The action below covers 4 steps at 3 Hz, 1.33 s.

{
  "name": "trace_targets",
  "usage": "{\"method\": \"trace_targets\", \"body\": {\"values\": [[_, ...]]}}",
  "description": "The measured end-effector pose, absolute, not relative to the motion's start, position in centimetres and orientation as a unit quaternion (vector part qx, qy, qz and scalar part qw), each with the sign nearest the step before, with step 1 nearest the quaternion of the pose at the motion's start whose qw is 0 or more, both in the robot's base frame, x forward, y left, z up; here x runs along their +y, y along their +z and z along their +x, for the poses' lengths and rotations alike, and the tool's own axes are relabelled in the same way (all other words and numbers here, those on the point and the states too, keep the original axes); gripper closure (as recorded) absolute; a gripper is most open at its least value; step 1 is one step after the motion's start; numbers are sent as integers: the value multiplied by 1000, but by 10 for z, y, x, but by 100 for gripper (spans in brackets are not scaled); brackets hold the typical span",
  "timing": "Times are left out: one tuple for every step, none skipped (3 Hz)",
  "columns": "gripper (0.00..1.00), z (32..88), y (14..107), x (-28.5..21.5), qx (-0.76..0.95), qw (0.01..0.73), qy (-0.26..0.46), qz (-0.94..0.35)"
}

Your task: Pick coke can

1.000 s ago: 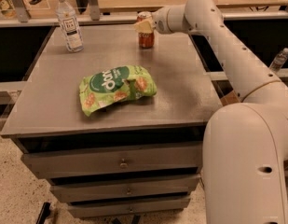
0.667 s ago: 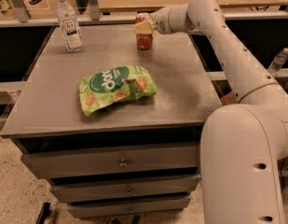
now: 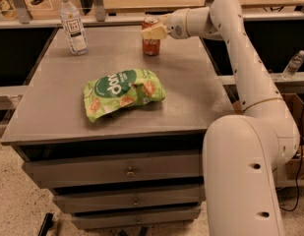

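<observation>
The coke can (image 3: pixel 151 44) is a small red can with a silver top, standing upright at the back middle of the grey cabinet top (image 3: pixel 68 107). My gripper (image 3: pixel 153 30) reaches in from the right at the end of the white arm (image 3: pixel 230 43) and sits at the can's upper half, covering part of it. The can's base rests on the surface.
A clear plastic water bottle (image 3: pixel 73 23) with a white cap stands at the back left. A green chip bag (image 3: pixel 123 93) lies in the middle of the top. Another bottle (image 3: pixel 293 65) sits on a shelf at the right. Drawers (image 3: pixel 127 170) face front.
My gripper has shifted slightly toward the front, still at the can's upper half. The can has shifted slightly toward the front too; the bag and the bottle have stayed where they were.
</observation>
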<state>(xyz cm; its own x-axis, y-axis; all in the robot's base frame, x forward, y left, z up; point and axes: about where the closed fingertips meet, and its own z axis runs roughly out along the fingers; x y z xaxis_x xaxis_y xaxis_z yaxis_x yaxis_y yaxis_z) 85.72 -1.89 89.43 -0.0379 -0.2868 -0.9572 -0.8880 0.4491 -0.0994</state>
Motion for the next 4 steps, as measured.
{"method": "trace_targets", "body": {"values": [[100, 846, 898, -20, 637, 536, 312, -458], [100, 836, 910, -22, 621, 536, 325, -470], [100, 828, 928, -27, 620, 533, 319, -480], [100, 820, 945, -33, 621, 530, 311, -486]]}}
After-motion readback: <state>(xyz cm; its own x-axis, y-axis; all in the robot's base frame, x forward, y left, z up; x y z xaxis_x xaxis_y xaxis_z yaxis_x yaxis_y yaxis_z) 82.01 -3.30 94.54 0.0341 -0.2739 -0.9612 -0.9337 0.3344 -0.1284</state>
